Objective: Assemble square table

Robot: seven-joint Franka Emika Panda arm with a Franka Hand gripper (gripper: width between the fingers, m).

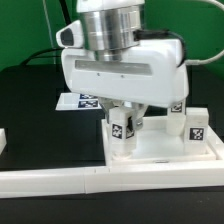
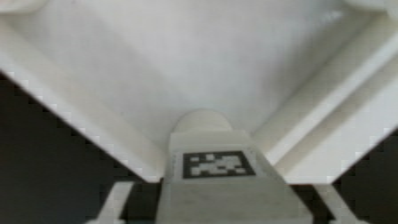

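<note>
The white square table top (image 1: 165,152) lies flat at the exterior view's middle right. A white leg post (image 1: 122,128) with a black-and-white tag stands on its near left corner. My gripper (image 1: 122,132) hangs straight over this post, one jaw on each side. In the wrist view the post (image 2: 217,150) runs between my fingers (image 2: 125,203), and the gripper is closed on it. The table top (image 2: 178,55) fills the background there. A second tagged leg post (image 1: 197,125) stands on the top's right corner.
The long white L-shaped rail (image 1: 90,181) runs along the front, against the table top's near edge. The marker board (image 1: 78,100) lies on the black table behind the gripper. A small white part (image 1: 3,141) shows at the exterior view's left edge.
</note>
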